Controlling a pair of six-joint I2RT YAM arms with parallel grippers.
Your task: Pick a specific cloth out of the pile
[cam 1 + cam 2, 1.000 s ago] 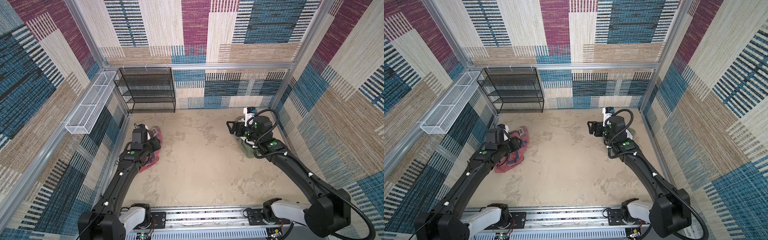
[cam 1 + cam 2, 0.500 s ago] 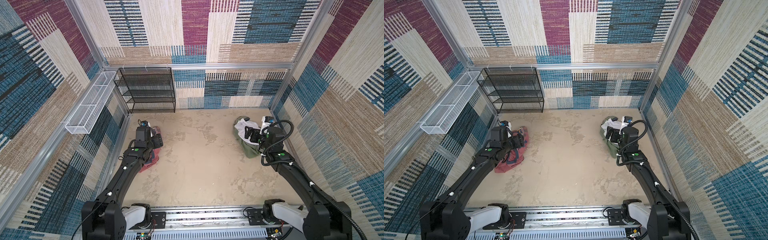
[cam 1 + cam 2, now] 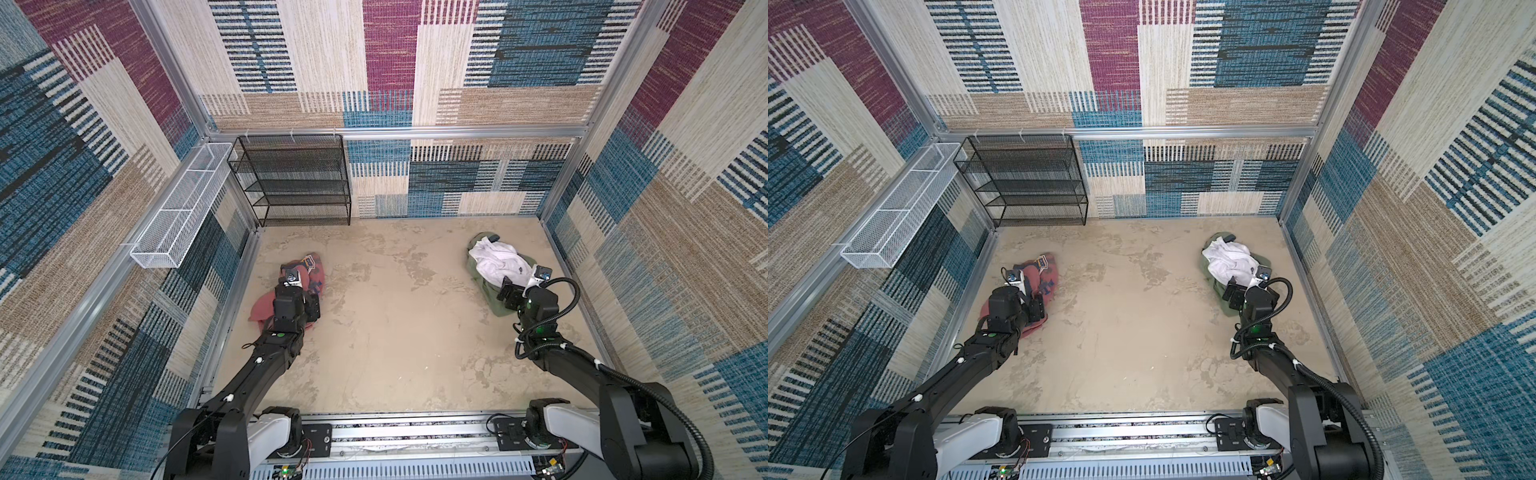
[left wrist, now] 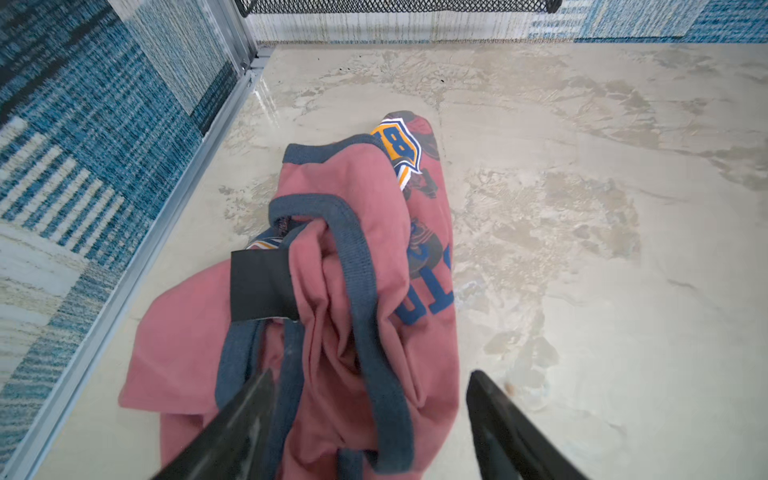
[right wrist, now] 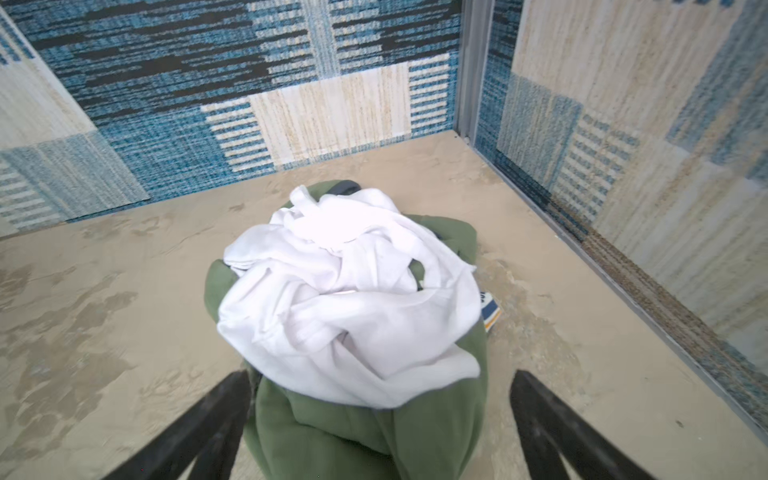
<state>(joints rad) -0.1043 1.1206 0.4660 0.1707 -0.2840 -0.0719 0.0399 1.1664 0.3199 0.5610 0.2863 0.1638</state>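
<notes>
Beige floor [image 3: 395, 332], crumpled faded-red cloth [image 4: 332, 270], navy trim [image 4: 361, 266], blue lettering [image 4: 428, 299]

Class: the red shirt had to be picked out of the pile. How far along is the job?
Done: the red shirt lies alone on the left of the floor, well apart from the white garment and olive-green garment. In hand: nothing; the left gripper and right gripper both stand open, gripping nothing. Left: probably only pulling the arms back.

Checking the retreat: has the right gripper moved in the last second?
Yes. The right gripper has pulled back from the back wall, toward the base rail.
</notes>
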